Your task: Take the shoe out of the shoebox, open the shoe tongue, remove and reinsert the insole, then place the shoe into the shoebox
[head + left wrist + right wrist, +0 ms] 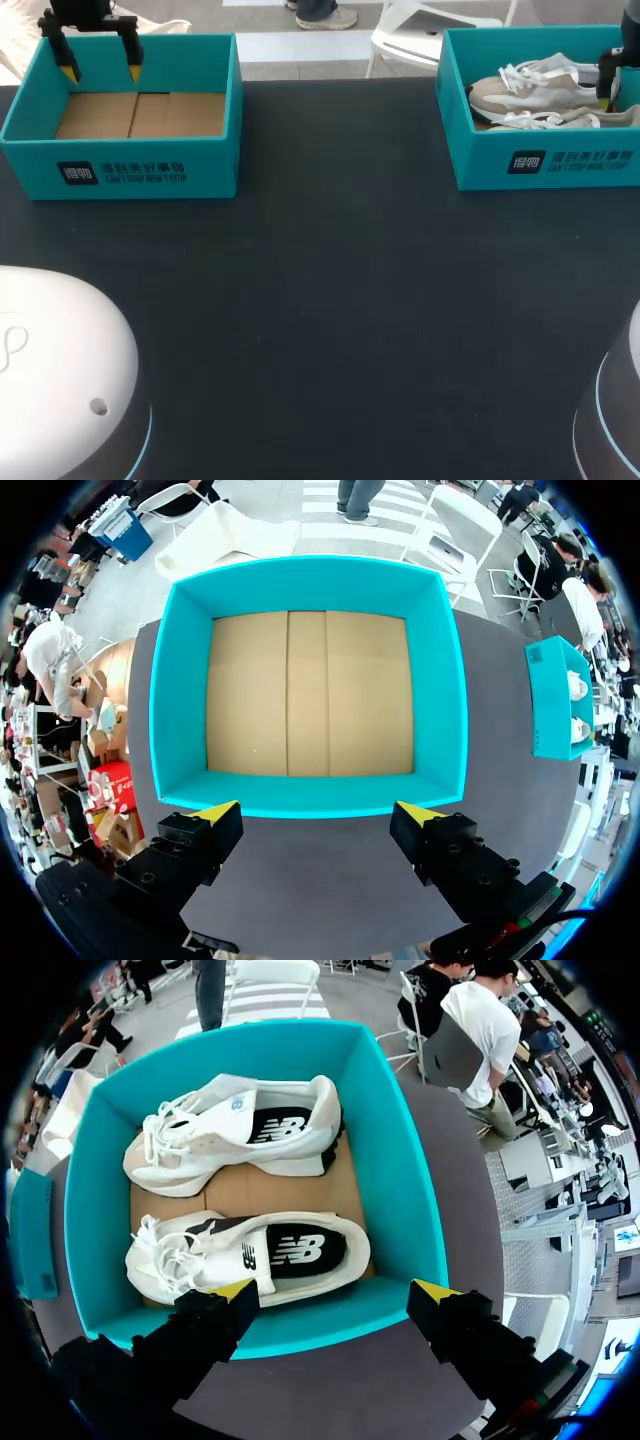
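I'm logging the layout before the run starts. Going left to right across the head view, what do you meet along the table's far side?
First the empty teal box → bare dark table → teal shoebox holding two pale shoes.

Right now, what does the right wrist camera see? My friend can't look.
A teal shoebox holds two white shoes lying side by side on its cardboard floor. The open claw, yellow-tipped, hangs above the box's nearest wall.

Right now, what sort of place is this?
Likely a robot test bench for shoe handling: a dark table, an empty teal shoebox, and a second shoebox holding two white shoes.
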Controlling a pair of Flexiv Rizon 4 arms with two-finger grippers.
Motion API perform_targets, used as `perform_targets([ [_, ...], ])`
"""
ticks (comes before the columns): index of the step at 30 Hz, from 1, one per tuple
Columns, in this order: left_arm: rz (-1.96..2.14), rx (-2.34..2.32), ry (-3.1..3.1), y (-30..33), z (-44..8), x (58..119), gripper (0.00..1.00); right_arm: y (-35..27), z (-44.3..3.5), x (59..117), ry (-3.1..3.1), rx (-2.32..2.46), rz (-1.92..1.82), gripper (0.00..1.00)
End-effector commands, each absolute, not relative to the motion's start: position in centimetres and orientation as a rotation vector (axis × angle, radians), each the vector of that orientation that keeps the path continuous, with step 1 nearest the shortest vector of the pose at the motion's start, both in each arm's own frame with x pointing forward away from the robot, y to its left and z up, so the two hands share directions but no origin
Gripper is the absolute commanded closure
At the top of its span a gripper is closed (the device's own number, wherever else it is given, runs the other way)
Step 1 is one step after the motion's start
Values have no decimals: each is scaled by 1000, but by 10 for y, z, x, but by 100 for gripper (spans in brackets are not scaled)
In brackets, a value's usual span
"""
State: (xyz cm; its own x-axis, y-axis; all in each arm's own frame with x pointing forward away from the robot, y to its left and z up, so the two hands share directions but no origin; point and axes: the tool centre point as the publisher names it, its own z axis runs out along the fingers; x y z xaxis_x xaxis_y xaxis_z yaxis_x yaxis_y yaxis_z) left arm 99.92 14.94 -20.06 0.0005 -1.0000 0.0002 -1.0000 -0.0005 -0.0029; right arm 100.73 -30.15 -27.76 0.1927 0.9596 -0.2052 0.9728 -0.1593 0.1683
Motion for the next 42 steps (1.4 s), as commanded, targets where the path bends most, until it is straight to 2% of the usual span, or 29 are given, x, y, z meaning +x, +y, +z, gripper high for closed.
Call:
perform_targets([
  [1, -2, -2221, 2220, 150, -200, 999, 0, -306, -279, 1011, 1886, 2184, -56, 0],
  [14, -2, -2221, 2220, 150, -200, 999, 0, -332, -305, 1015, 2013, 2183, -11, 0],
  [15, -2, -2221, 2220, 150, -200, 999, 0, -332, -306, 1016, 2013, 2184, -11, 7],
  [16, -2, -2221, 2220, 150, -200, 999, 0, -332, -307, 1016, 2016, 2184, -14, 52],
  [19, -2, -2221, 2220, 150, -200, 999, 0, -332, -311, 1019, 2021, 2180, -18, 71],
  [28, -2, -2221, 2220, 150, -200, 999, 0, -333, -330, 1026, 2033, 2175, -51, 80],
  [38, -2, -2221, 2220, 150, -200, 999, 0, -340, -347, 1033, 2005, 2199, -98, 75],
  [42, -2, -2221, 2220, 150, -200, 999, 0, -344, -349, 1034, 1981, 2223, -93, 66],
])
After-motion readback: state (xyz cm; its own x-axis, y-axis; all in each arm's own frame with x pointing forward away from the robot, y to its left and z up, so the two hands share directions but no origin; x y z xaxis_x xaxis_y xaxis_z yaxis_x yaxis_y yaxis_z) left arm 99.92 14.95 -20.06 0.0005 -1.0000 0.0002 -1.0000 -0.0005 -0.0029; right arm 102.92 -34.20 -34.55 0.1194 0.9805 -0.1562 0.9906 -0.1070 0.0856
